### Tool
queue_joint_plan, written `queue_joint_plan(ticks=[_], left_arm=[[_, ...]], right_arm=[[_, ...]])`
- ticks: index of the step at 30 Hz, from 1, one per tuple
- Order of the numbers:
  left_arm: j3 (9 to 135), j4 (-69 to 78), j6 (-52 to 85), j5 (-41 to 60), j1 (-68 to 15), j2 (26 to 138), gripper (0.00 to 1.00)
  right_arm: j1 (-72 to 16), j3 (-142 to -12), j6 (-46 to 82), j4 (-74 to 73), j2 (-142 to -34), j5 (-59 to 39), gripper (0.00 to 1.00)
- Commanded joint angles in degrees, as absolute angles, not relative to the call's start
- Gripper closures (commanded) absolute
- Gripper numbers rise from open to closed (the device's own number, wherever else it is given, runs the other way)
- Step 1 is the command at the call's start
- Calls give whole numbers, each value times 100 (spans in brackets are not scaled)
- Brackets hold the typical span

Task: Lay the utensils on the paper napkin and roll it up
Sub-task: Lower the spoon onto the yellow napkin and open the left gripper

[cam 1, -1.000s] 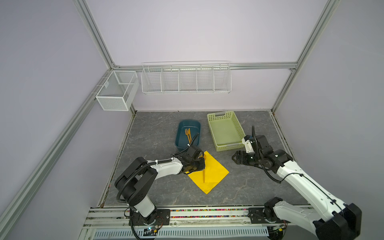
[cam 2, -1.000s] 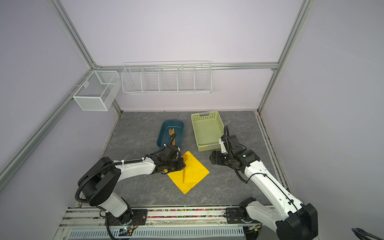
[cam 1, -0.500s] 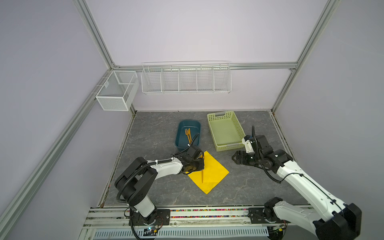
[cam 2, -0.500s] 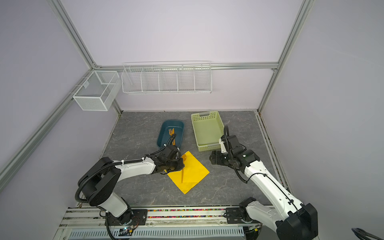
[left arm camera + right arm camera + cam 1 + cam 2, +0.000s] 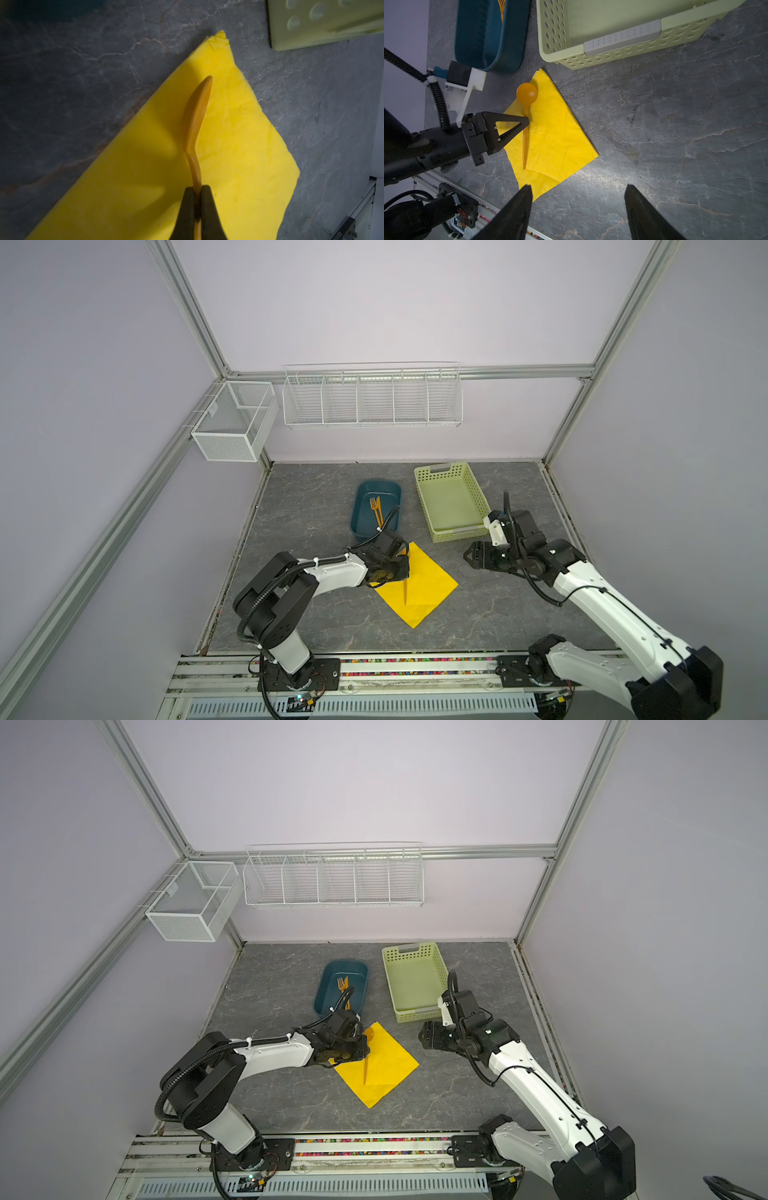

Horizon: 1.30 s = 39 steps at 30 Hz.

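The paper napkin (image 5: 554, 141) looks matt and crinkled, the plastic spoon (image 5: 527, 95) smooth, the tabletop (image 5: 675, 135) veined like stone.

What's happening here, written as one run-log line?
left gripper: shut on spoon, over napkin | right gripper: open, empty | fork: in blue tub

The spoon (image 5: 527, 94) between the jaws of the left gripper (image 5: 197, 199) was orange, and the jaws themselves were matt black. Under them the napkin (image 5: 550, 135) was plain bright yellow. The table (image 5: 675, 124) below the black jaws of the right gripper (image 5: 578, 188) was dark grey with pale, marble-like veins. Ahead of the right jaws the basket (image 5: 562, 31) was pale green, patterned with rows of round holes, and bore a light grey handle (image 5: 623, 40). Beyond the left jaws the tub (image 5: 508, 52) was dark teal, and the fork (image 5: 373, 505) and knife (image 5: 379, 512) in it were orange.
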<state>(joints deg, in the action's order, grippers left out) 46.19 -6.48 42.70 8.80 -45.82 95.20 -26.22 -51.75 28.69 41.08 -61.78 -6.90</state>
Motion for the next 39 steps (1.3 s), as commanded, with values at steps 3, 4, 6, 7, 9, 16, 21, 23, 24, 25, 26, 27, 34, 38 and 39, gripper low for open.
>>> queue_joint_plan(ticks=[3,4,6,7,9,16,21,23,24,25,26,27,34,38,39], left_arm=[[4786,-788,4146,697,-4614,9666,99],[4790,-820,4124,670,-4614,9673,99],[4809,-882,4113,613,-4614,9669,97],[4819,-911,4092,588,-4614,9661,96],[4845,-979,4066,539,-4614,9653,94],[4947,-1192,3975,432,-4610,9616,89],[5002,-1301,3939,378,-4613,9593,86],[5009,-1309,3937,378,-4614,9589,85],[5010,-1310,3937,383,-4612,9588,84],[5010,-1310,3937,387,-4614,9594,84],[5010,-1310,3930,392,-4614,9585,83],[5012,-1310,3937,402,-4610,9580,82],[5071,-1387,3905,369,-4614,9525,80],[5080,-1353,3886,413,-4614,9544,82],[5082,-1349,3885,422,-4614,9551,83]], right_arm=[[-2592,-5071,2865,4057,-6188,-738,26],[-2592,-5071,2865,4056,-6194,-736,26],[-2592,-5072,2865,4059,-6196,-738,26],[-2588,-5072,2865,4061,-6196,-745,26],[-2592,-5071,2864,4065,-6196,-748,26],[-2589,-5076,2863,4080,-6179,-747,26],[-2593,-5071,2864,4078,-6170,-747,26],[-2591,-5071,2865,4081,-6170,-748,26],[-2584,-5071,2865,4087,-6162,-748,26],[-2589,-5071,2863,4087,-6161,-747,26],[-2590,-5071,2865,4087,-6153,-747,26],[-2592,-5071,2865,4087,-6149,-747,26],[-2591,-5071,2861,4109,-6126,-747,26],[-2588,-5076,2865,4108,-6117,-738,26],[-2590,-5080,2851,4105,-6117,-738,26]])
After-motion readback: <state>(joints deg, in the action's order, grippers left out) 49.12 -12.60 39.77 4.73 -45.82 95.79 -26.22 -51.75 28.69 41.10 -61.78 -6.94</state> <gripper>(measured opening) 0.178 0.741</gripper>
